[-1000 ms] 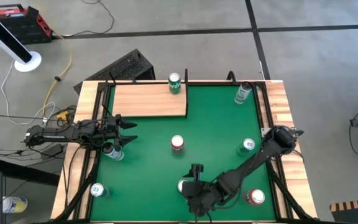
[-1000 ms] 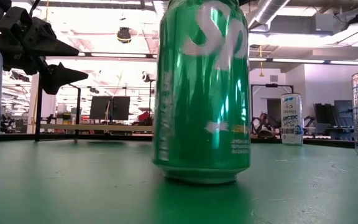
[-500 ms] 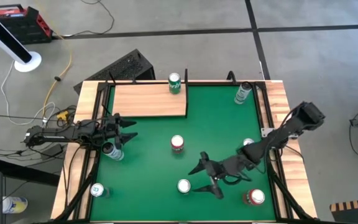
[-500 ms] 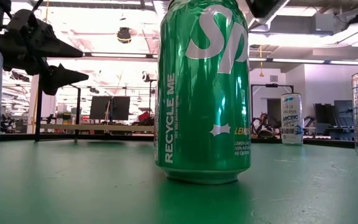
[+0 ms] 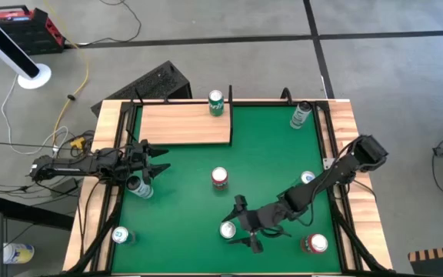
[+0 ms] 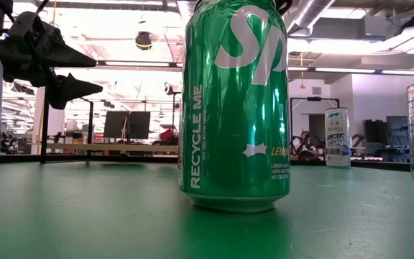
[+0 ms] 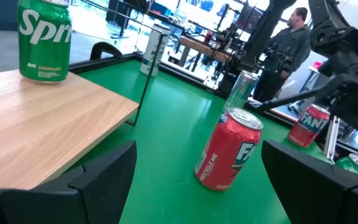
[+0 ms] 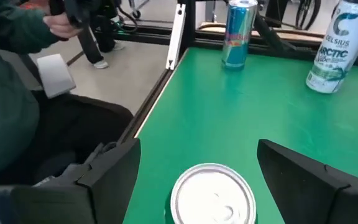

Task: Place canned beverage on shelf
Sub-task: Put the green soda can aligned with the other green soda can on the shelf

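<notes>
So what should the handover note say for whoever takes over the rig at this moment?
Right gripper: open, fingers either side of the green can near the table's front edge, not gripping.
Left gripper: open, empty, waiting by the shelf.
Done: one green can stands at the shelf's back corner.
Left: close on the front can, carry it to the shelf; other cans remain on the table.

"RECYCLE ME" runs up the big green aluminium can (image 6: 236, 108); "CELSIUS ARCTIC" on the white slim can (image 8: 332, 46).
</notes>
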